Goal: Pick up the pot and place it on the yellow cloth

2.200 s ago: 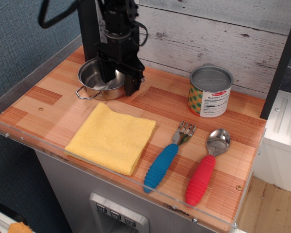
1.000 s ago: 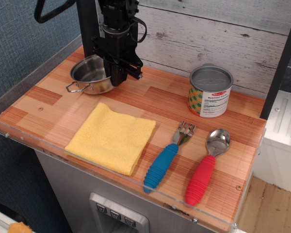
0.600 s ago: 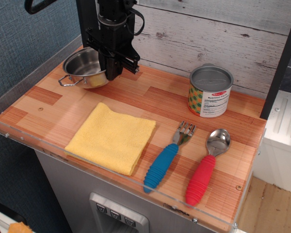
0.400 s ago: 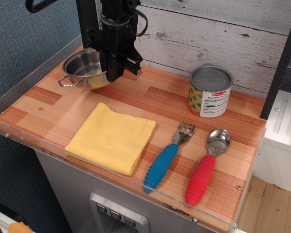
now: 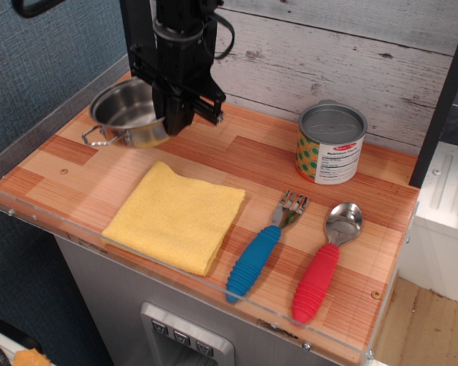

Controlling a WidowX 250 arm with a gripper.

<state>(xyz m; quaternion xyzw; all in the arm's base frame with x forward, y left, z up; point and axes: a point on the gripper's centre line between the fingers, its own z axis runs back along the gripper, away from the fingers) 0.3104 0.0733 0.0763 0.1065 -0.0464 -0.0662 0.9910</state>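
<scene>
At the back left of the wooden counter (image 5: 237,164) the black gripper (image 5: 175,126) points straight down, its fingers pinched on the right rim of the pot (image 5: 126,113). Pot looks lifted, tilted a bit, one wire loop handle sticking out to the left; whether its base touches the wood cannot be told. Pot sits behind the yellow cloth (image 5: 175,216), apart from it, not over it. Cloth lies flat and folded near the front left edge, nothing on it. Tin can (image 5: 330,143) with a yellow-green label stands upright at the back right, well apart from the pot. Blue-handled fork (image 5: 263,250) and red-handled spoon (image 5: 327,260) lie side by side at front right, heads pointing toward the can, fork just beside the cloth's right corner. Grey plank wall (image 5: 343,46) runs behind the counter
</scene>
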